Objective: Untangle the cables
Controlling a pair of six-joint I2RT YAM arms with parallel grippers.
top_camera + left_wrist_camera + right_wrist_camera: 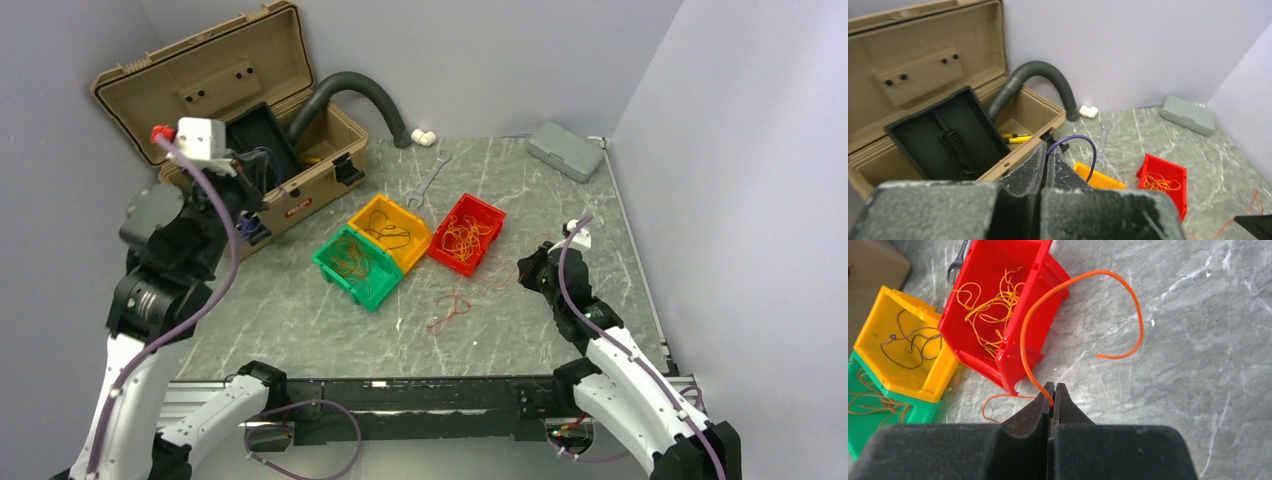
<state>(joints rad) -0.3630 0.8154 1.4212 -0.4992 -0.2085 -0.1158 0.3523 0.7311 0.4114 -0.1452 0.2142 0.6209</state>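
**Q:** What have you got hold of?

**A:** My right gripper [1053,390] is pinched shut on one orange wire [1024,335], low in the middle of its wrist view. The wire rises from my tips, arcs past the corner of the red bin [975,360] and curls down to a free end at centre right, above the table [1198,340]. A fainter orange loop trails left from my tips; I can't tell whether it is the same strand. My left gripper [1045,155] is closed on a purple wire, raised by the open toolbox [200,70] at the upper left of the top view.

**Q:** How will it handle?

**A:** I judge it almost weightless, springy enough to keep its curve, and limp along its length. It is so thin that it could slip from my pads or snag a neighbour. I'd hold it near an end and draw it slowly.

**Q:** And the bins?

**A:** The red bin holds yellow wires. The yellow bin [898,377], at left, holds a few dark ones. The green bin [918,412], at lower left, holds orange-brown ones. The loose wires [450,305] lie on the table below the bins in the top view, and I judge they are not yet sorted.
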